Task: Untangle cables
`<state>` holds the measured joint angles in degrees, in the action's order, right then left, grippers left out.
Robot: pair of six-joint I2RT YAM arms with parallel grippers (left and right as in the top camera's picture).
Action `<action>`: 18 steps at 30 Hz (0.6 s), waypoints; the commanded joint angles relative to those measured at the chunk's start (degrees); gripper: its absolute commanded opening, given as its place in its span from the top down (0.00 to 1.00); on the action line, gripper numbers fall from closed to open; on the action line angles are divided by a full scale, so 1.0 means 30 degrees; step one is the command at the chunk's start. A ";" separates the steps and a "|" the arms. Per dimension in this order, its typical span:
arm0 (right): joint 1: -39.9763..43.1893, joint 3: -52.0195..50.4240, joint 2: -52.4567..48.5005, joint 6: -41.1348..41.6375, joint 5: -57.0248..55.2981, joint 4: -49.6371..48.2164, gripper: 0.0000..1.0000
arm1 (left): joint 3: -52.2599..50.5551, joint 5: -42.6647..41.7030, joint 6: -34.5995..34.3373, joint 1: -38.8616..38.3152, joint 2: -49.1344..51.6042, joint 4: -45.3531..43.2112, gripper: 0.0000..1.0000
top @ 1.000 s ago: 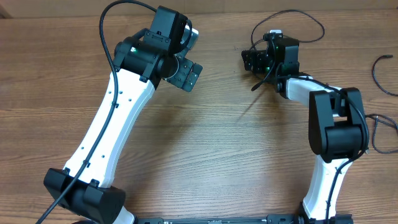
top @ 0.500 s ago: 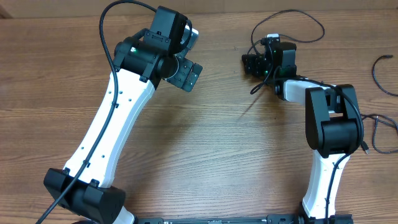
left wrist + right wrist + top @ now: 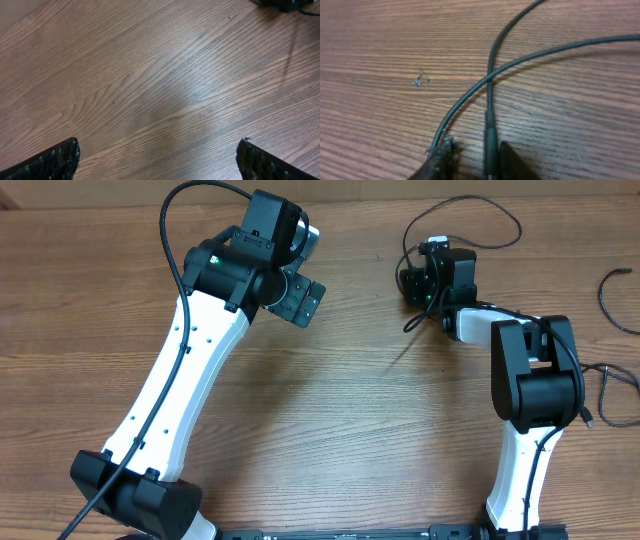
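A thin black cable loops on the wooden table at the back right. In the right wrist view two strands of it cross. One strand ends in a thicker plug section that runs down between my fingers. My right gripper sits low at the loop's left end, and in its own view the right gripper has its jaws drawn in narrow on that plug section. My left gripper hangs over bare wood at the back left; in its own view the left gripper stands wide open with nothing between its fingers.
More dark cable lies at the far right edge and lower down beside the right arm's elbow. A small speck of debris lies on the wood left of the crossing strands.
My right gripper's jaws have closed from wide apart to narrow around the cable's plug section. The left arm has not moved.
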<state>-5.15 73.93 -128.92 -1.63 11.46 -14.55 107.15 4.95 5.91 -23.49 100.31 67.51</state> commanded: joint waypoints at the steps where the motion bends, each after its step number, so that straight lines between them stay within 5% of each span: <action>1: -0.0007 0.0306 -0.0342 -0.1515 -0.0029 -0.0022 0.78 | -0.0044 -0.0175 -0.0270 0.0080 0.0066 -0.0073 0.00; 18: 0.0240 0.0386 0.0444 -0.1479 -0.3118 0.0029 0.96 | -0.0051 -0.0175 -0.0270 0.0080 0.0066 -0.0073 0.01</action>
<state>-5.19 73.93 -128.97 -5.85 8.49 -14.39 107.15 4.95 5.91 -23.49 100.31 67.51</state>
